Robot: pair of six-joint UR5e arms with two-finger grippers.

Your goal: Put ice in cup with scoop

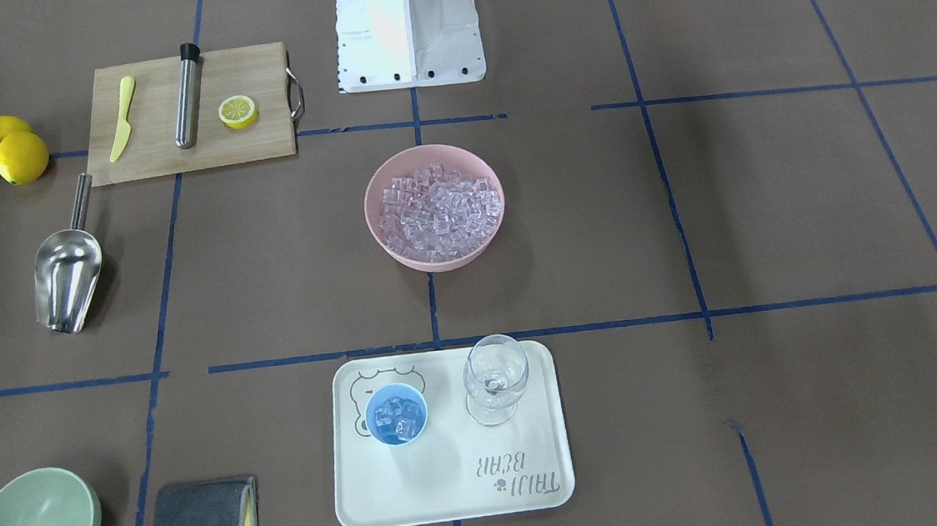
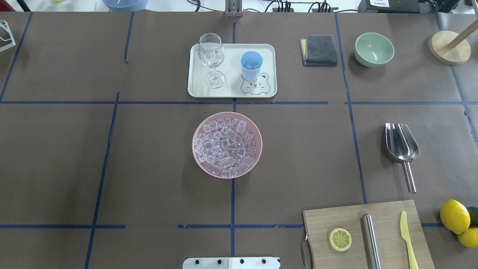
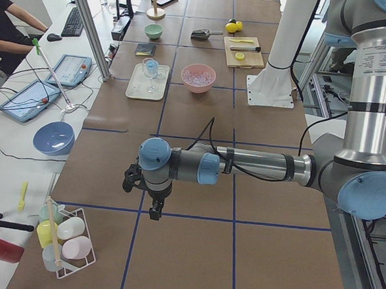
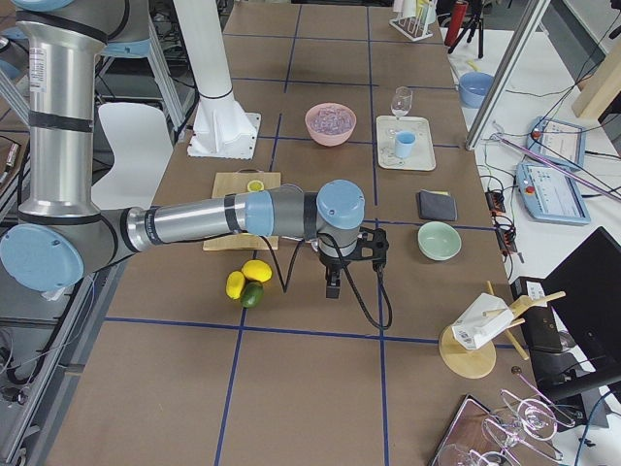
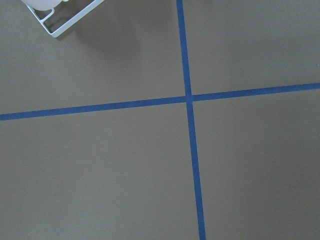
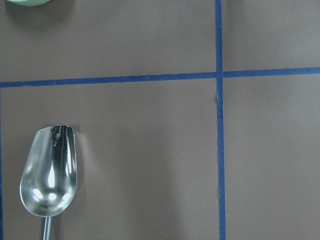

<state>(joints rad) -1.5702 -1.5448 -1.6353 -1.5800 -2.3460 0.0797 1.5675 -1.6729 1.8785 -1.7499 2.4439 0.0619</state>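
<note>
You have the scoop (image 1: 68,274) lying on the table near the cutting board (image 1: 158,149). Most ice (image 1: 439,207) sits in the pink bowl (image 1: 389,257), with a few cubes in the cup (image 1: 397,413) on the tray (image 1: 453,490). The left gripper (image 3: 155,213) and right gripper (image 4: 333,289) show in only 2 side views, so you cannot tell whether their fingers are apart or together.

Scoop (image 6: 49,172) — lower left (handle cropped) — on table (image 6: 150,150)

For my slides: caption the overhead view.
Pink bowl of ice mid-table, blue cup on the tray, scoop lying free at right.
</note>
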